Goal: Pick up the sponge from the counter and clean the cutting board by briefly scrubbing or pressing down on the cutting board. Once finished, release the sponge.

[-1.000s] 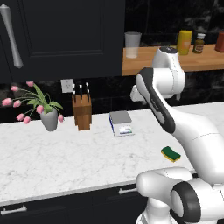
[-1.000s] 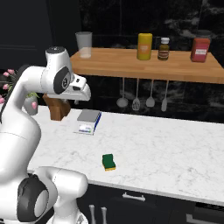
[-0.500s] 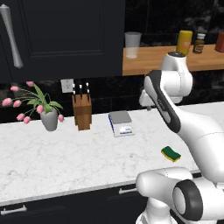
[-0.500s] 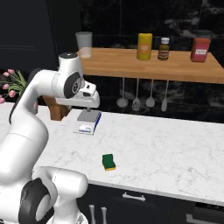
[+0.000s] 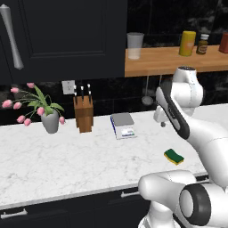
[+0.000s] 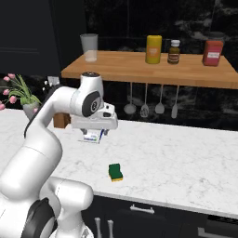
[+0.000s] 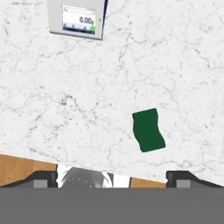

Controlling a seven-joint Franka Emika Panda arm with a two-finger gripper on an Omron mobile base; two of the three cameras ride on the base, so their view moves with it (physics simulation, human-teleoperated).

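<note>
Sponge [image 7: 148, 130] lies flat on the counter [image 5: 67, 160], green scrub side up, yellow body below; a small block with a slightly wavy outline, near the front edge, also seen from the left [image 5: 173, 156] and right [image 6: 115, 172] base views. Nothing touches it. Counter is white marble with faint grey veins, smooth, pale edge. In the hand view a brown wood-grain strip, the floor beyond the counter's front edge, runs along the bottom edge. Gripper [image 7: 113, 177] hangs above the counter, looking down; its two dark tips [image 7: 41, 179] stand far apart, holding nothing, well clear of the sponge. Scale [image 5: 122, 125], a flat grey square with a lit display, sits further back, well apart from the sponge. Wooden knife block [image 5: 83, 113] stands upright near the back wall, handles sticking up; beside it a grey vase of pink tulips [image 5: 46, 115]. A long light-wood shelf [image 6: 148, 69] on the wall carries a clear cup [image 6: 89, 46], a yellow canister [image 6: 154, 49], a small dark jar [image 6: 174, 51] and a red tin [image 6: 213, 52]. Metal utensils [image 6: 145, 101] hang under it.
</note>
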